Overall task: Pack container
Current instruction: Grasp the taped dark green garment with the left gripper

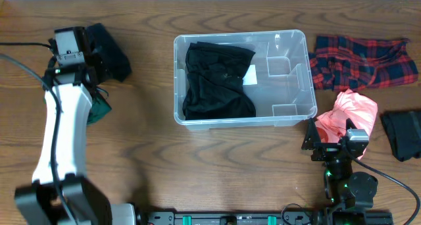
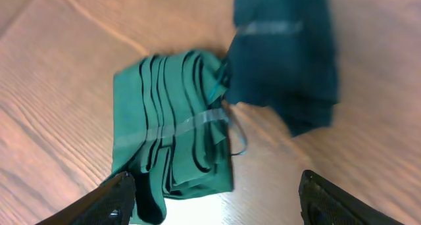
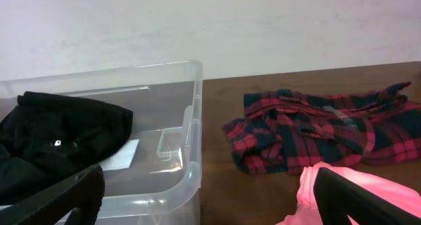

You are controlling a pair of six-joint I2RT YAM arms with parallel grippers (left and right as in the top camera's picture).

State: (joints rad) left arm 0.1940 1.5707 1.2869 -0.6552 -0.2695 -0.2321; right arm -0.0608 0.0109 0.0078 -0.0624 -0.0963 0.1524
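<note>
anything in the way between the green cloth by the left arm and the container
Nothing visible. Only bare table lies between the green cloth and the container. The dark cloth sits off that line, and a black garment fills the container's left half.

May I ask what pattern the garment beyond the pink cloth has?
The garment is red-and-dark plaid, clearest in right wrist view.

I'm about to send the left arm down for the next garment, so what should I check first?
1. Left tool open and empty: ok.
2. Green garment folded, lying below that tool: ok.
3. Dark teal garment apart from the green one: cannot tell.
4. Container has bare floor beside the black garment: ok.
5. Right tool open, outside the container: ok.
</note>
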